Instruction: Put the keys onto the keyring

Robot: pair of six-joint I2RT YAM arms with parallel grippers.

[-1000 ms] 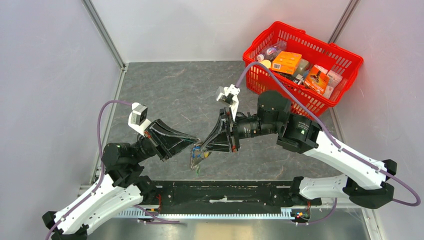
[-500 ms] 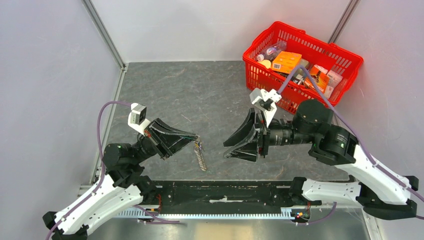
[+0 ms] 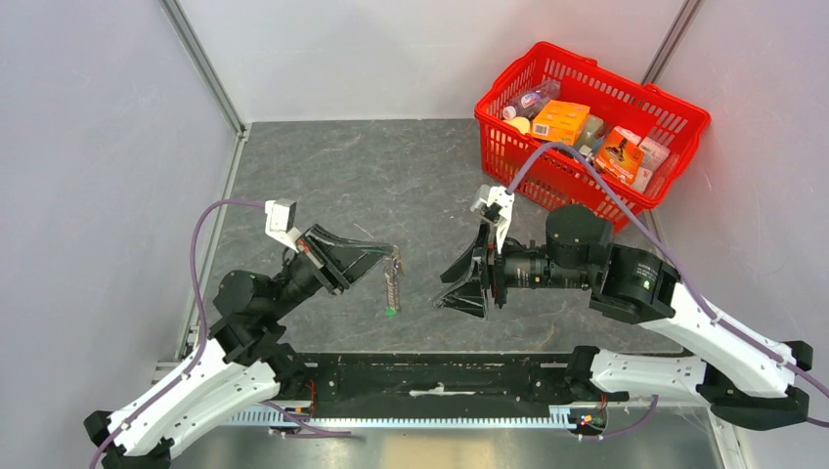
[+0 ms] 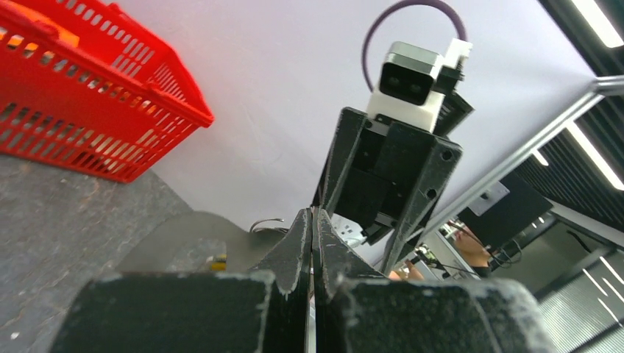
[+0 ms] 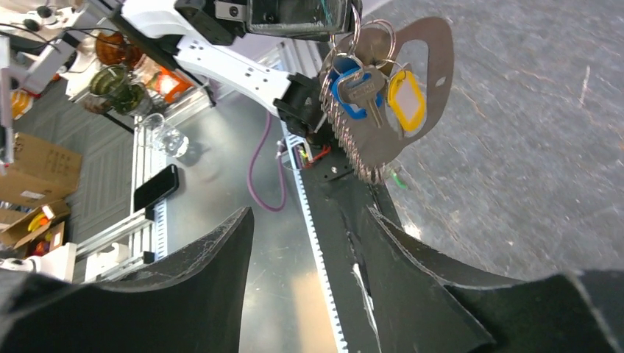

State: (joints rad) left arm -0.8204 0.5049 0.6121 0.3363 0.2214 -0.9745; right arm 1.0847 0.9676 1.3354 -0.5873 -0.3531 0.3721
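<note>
My left gripper [image 3: 394,256] is shut on the top of the keyring [image 3: 392,288], which hangs free above the table with a green tag [image 3: 390,311] at its lower end. In the right wrist view the keyring [image 5: 353,140] hangs from the left gripper [image 5: 294,15]. It shows metal rings, a chain, a grey strap [image 5: 430,51], a yellow tag [image 5: 407,99] and a blue-headed key [image 5: 352,87] on the ring. My right gripper [image 3: 445,291] is open and empty, a short way right of the keyring. In its own view the right gripper [image 5: 309,215] points at the keyring. In the left wrist view the left gripper [image 4: 315,220] is pressed shut.
A red basket [image 3: 506,75] full of boxes and bottles stands at the back right, and also shows in the left wrist view [image 4: 110,95]. Grey walls enclose the table on the left, back and right. A black rail [image 3: 440,376] runs along the near edge.
My right gripper has let go of the keyring, pulled away to the right and now stands open. My left gripper has shifted slightly away from me, and the keyring now hangs straight.
</note>
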